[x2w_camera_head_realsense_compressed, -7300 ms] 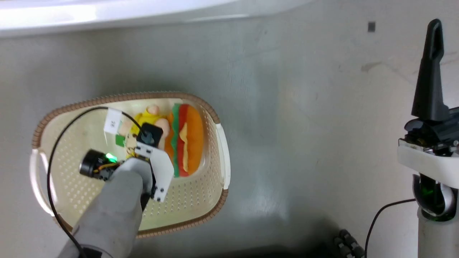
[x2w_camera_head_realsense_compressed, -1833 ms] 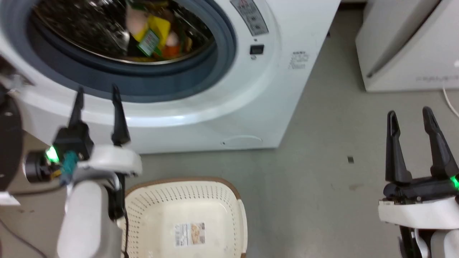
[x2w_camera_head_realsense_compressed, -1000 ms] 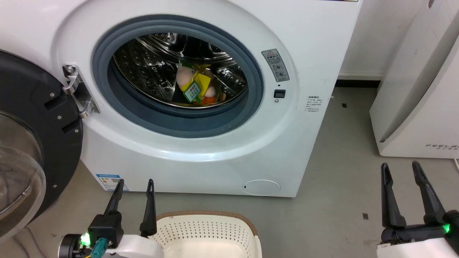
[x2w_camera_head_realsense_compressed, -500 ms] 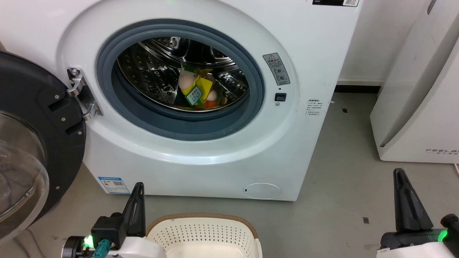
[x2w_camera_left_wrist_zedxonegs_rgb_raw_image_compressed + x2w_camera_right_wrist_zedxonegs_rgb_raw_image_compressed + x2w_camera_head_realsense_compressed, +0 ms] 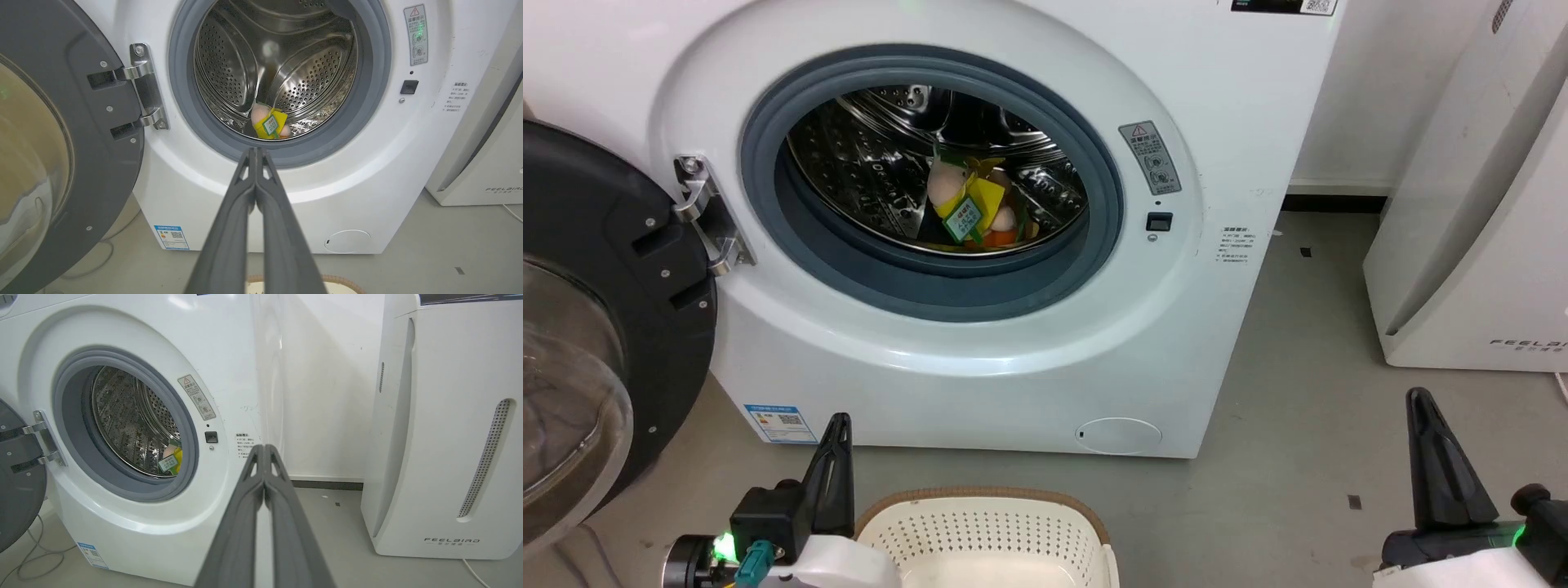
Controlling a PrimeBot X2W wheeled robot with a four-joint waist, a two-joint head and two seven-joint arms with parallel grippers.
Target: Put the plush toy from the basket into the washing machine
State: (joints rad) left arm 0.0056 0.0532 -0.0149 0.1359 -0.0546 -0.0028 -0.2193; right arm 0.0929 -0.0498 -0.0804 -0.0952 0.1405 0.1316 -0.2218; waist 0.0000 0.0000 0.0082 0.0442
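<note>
Bright even light, sharp focus; glints in the washing machine [image 5: 367,179] drum [image 5: 310,77].

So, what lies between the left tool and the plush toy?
In the left wrist view, the grey gasket of the washing machine lies between the left tool and the plush toy.

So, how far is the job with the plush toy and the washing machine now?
Done: the plush toy lies in the steel drum of the washing machine, out of the basket. In hand: nothing; the left gripper and the right gripper are both shut and hold nothing. Left: seemingly nothing; the dark door stands open.
</note>
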